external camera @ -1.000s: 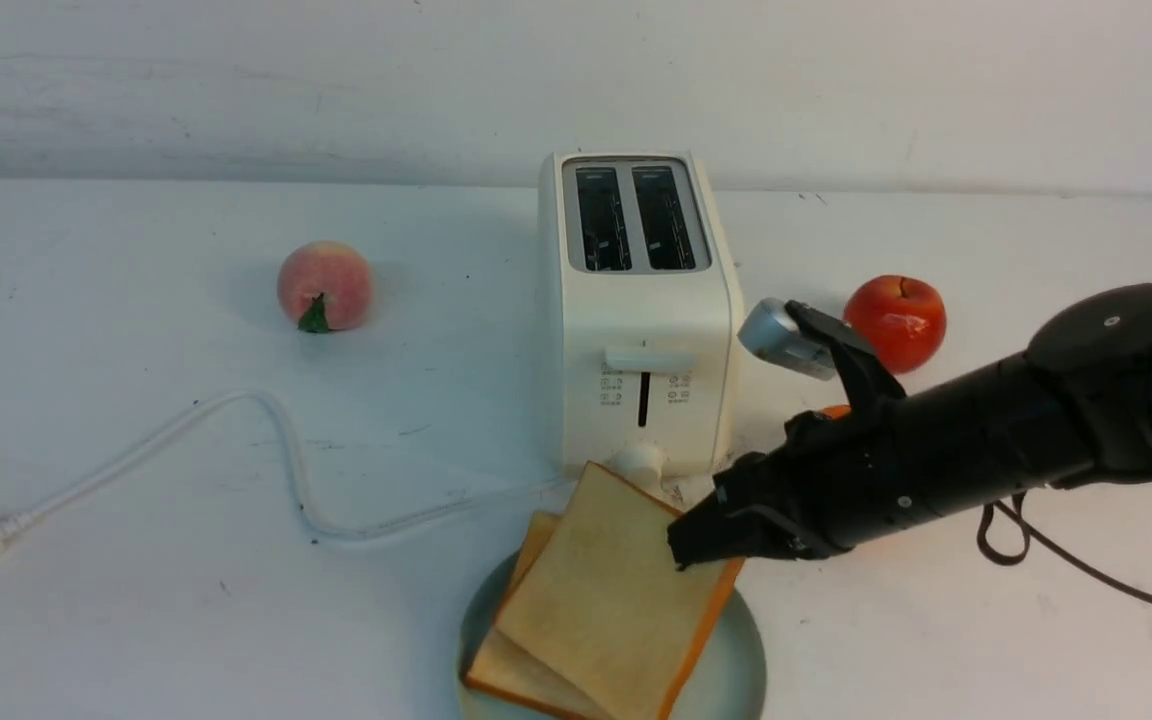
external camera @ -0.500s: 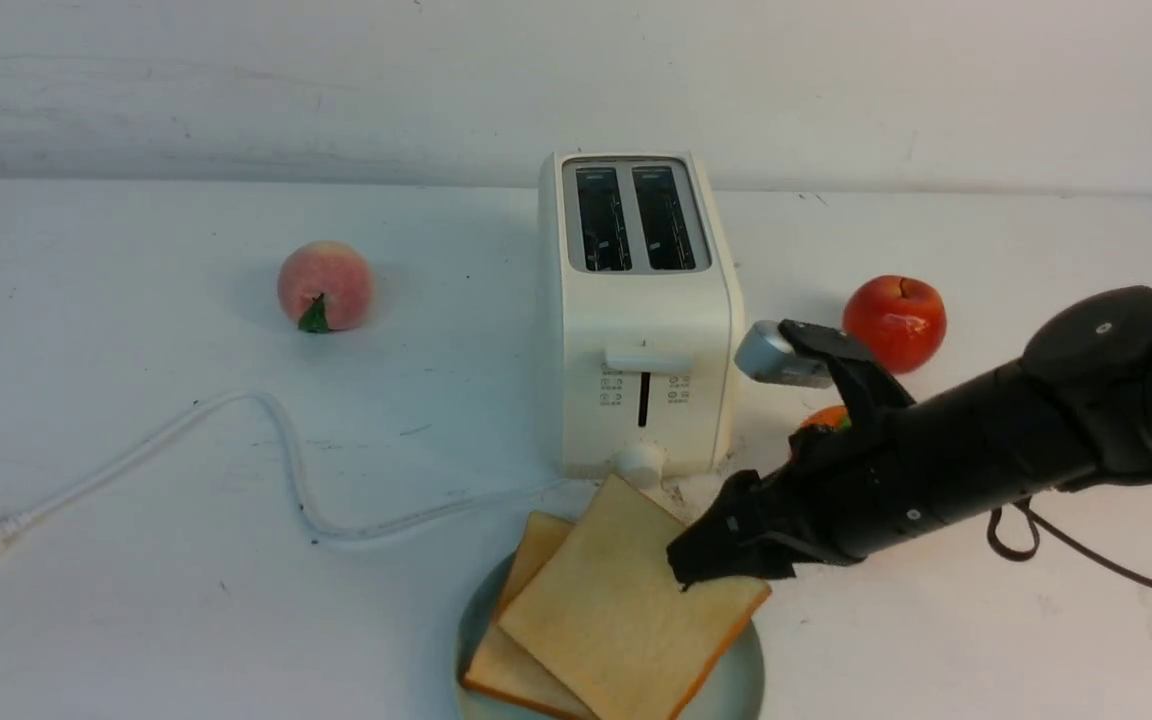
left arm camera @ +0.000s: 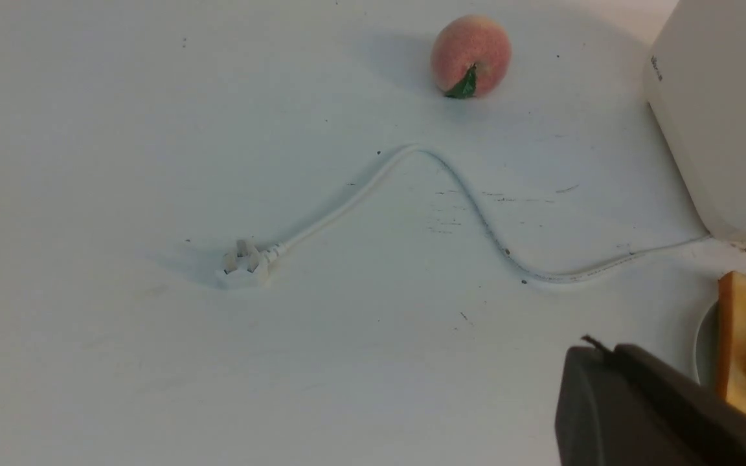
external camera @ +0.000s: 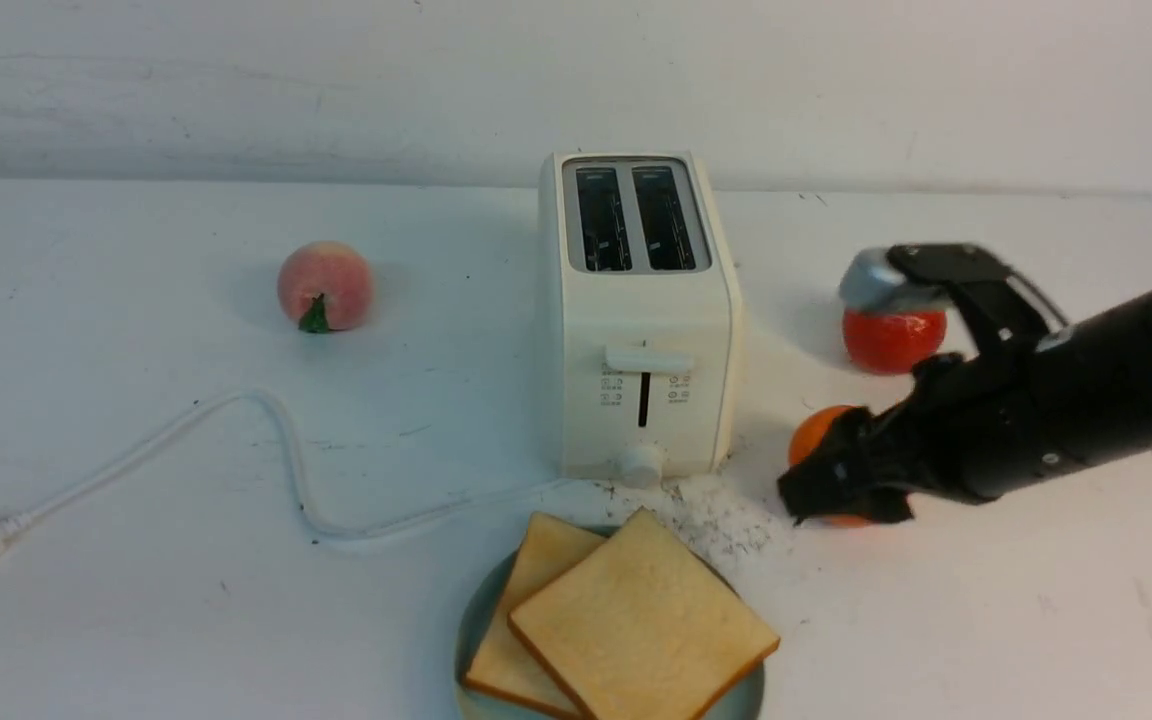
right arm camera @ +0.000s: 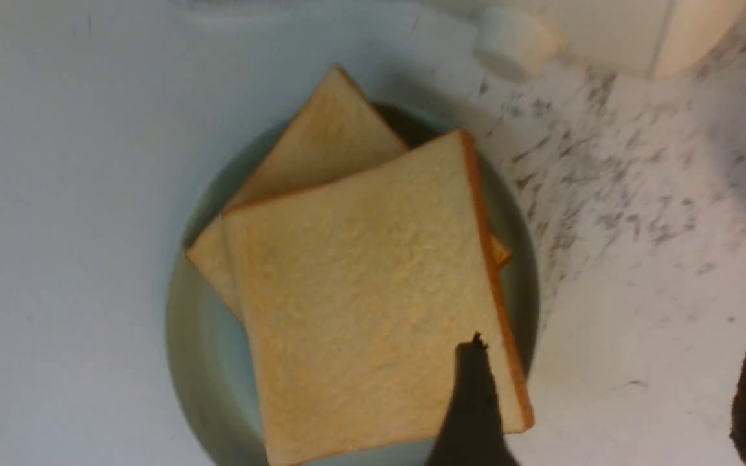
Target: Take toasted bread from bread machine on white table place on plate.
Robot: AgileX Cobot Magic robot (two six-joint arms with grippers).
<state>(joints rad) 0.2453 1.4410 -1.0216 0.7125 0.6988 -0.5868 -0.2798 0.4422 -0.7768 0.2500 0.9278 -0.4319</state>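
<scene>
Two golden square toast slices: overlapped on round blue-green plate before cream toaster, seemingly delivered. Right gripper: spread wide, empty. Left gripper: closed.

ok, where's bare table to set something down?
Free: the left side of the white table, around the peach and cord; the front-right corner, right of the plate. Crowded: right of the bread machine, where apple, persimmon, crumbs and the right gripper cluster; toasted bread fills the plate.

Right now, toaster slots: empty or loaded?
Empty. The front view shows only dark interiors in both slots of the bread machine; both slices of toasted bread lie overlapped on the plate.
</scene>
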